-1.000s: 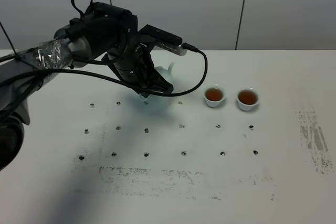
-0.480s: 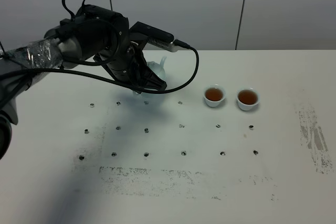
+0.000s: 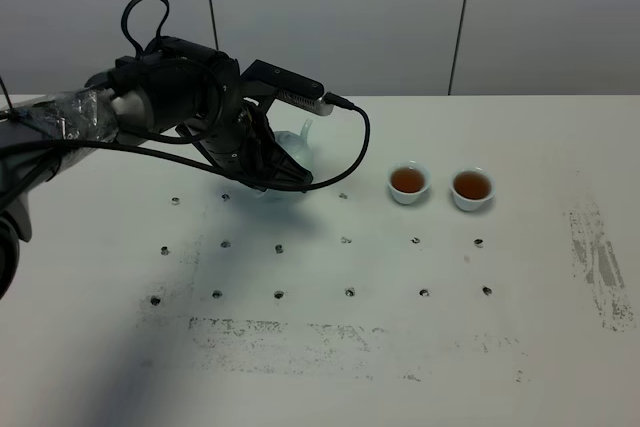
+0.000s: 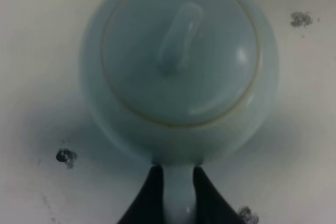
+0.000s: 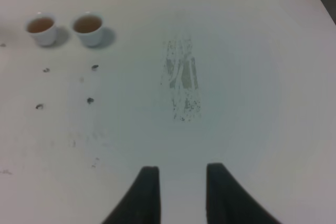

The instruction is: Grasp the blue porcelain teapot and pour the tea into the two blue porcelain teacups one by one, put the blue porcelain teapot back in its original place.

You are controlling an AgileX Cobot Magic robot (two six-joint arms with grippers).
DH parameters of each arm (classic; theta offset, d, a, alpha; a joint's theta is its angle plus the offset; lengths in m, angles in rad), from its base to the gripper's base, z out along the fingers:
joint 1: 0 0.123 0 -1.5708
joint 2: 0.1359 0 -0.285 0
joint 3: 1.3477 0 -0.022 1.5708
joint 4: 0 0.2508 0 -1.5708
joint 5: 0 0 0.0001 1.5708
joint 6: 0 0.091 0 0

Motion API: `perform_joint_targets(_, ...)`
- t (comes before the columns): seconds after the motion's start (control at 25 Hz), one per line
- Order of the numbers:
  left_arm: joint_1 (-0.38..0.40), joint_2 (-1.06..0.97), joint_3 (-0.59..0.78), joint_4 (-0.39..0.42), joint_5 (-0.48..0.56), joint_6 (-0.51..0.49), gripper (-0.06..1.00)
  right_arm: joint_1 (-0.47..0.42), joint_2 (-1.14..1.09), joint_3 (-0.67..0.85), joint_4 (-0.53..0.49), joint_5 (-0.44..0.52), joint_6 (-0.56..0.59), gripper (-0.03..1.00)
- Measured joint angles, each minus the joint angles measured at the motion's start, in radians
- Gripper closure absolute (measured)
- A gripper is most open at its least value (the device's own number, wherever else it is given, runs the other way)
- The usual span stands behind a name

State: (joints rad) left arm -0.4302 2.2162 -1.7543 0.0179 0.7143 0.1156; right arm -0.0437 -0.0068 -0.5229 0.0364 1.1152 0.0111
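Left hand (image 4: 177, 192) was pinching the loop handle of the blue porcelain teapot (image 4: 178, 66), now carried lower and further toward the frame's left than a second earlier, so probably going back home. Both teacups (image 3: 408, 182) (image 3: 471, 188) sat right of centre, full. Right hand (image 5: 178, 187) hovered spread over bare tabletop (image 5: 236, 77); nothing blocked it.

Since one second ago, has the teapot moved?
Yes. The teapot, gripped by the left claw, went left and lower, away from the teacups.
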Motion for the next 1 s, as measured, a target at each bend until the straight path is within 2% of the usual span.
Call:
perform_joint_targets(0.2,-0.009,-0.001,0.0,-0.018,-0.058,0.024,0.84,0.0,0.0,0.0,0.0,0.0,0.0,0.73)
perform_joint_targets(0.44,-0.018,-0.003,0.004,-0.025,-0.054,0.029,0.84,0.0,0.0,0.0,0.0,0.0,0.0,0.73)
perform_joint_targets(0.76,-0.008,-0.055,0.11,-0.018,-0.094,0.031,0.84,0.0,0.0,0.0,0.0,0.0,0.0,0.73)
perform_joint_targets(1.0,0.005,-0.065,0.121,-0.011,-0.101,0.03,0.84,0.0,0.0,0.0,0.0,0.0,0.0,0.73)
